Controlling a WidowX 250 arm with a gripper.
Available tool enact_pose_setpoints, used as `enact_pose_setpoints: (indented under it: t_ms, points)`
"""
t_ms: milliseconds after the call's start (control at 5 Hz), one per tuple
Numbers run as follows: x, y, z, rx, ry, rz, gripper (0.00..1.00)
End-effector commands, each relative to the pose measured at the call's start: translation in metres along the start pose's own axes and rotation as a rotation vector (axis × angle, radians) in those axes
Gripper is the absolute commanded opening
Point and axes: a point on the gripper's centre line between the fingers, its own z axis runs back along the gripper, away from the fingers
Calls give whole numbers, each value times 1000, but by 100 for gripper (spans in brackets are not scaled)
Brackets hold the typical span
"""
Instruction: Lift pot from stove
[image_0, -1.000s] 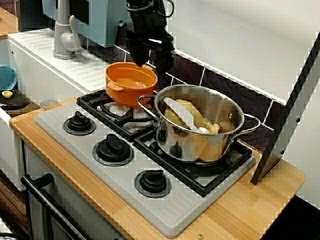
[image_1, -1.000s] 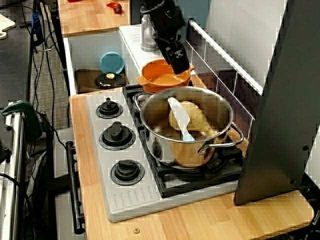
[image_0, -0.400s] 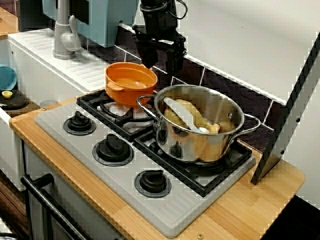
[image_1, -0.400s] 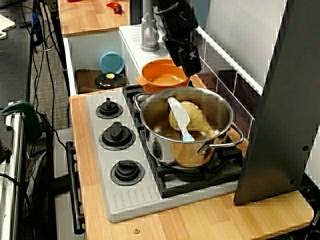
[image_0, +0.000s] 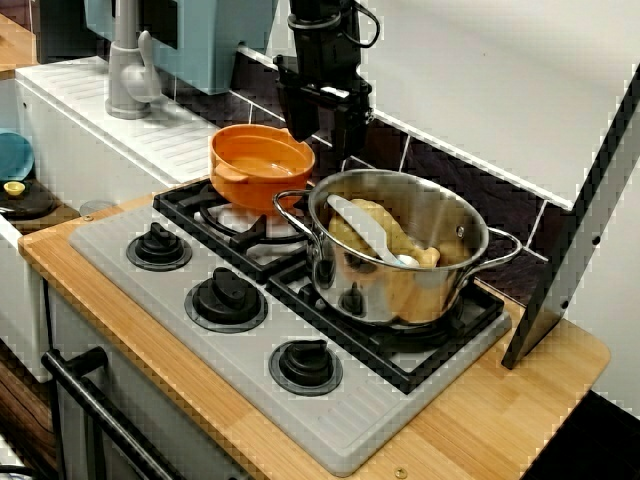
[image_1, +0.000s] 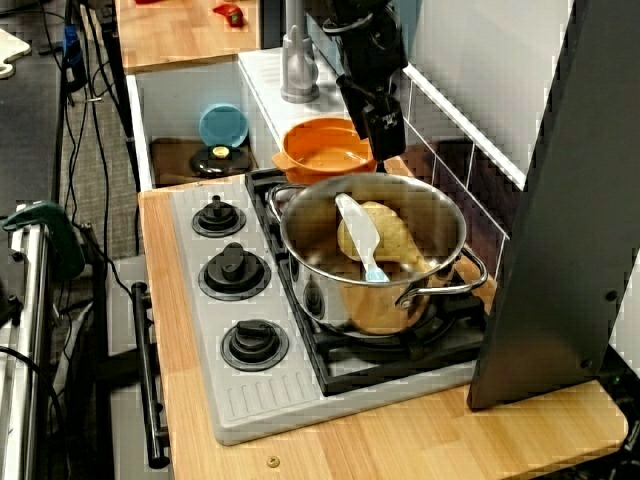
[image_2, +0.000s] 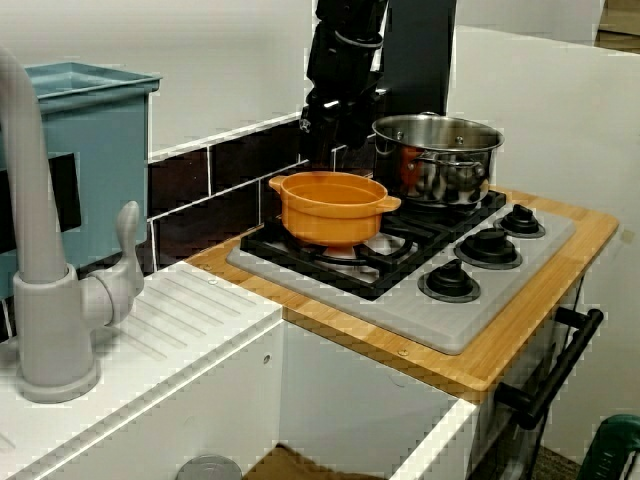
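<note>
The small orange pot (image_0: 262, 165) (image_1: 327, 156) (image_2: 330, 205) sits on the back left burner grate of the grey stove (image_0: 345, 425) (image_1: 262, 402) (image_2: 500, 292). My black gripper (image_0: 325, 135) (image_1: 378, 122) (image_2: 336, 128) hangs just above and behind the pot's far rim, close to the dark wall tiles. Its fingers are spread open with nothing between them, and they do not touch the pot. The pot looks empty and level.
A larger steel pot (image_0: 400, 262) (image_1: 372, 250) holding food and a white spoon stands on the burner right beside the orange pot. Three black knobs (image_0: 226, 295) line the stove's front. A grey faucet (image_0: 125, 70) and a sink lie to the left, a dark panel (image_1: 560, 200) to the right.
My gripper has moved from over the orange pot's far rim slightly toward the wall. The pot has stayed on its burner.
</note>
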Motion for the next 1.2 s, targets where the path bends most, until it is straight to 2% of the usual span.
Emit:
enact_pose_setpoints:
  t_ms: [0, 200, 400, 600, 800, 1000]
  points:
    - [13, 9, 12, 8, -27, -45, 100]
    - [10, 10, 10, 22, -16, -58, 100]
    - [10, 6, 13, 42, 10, 39, 100]
    - [9, 0, 25, 12, 31, 111, 100]
    - [9, -1, 29, 12, 35, 196, 100]
    - [8, 2, 30, 21, 9, 317, 100]
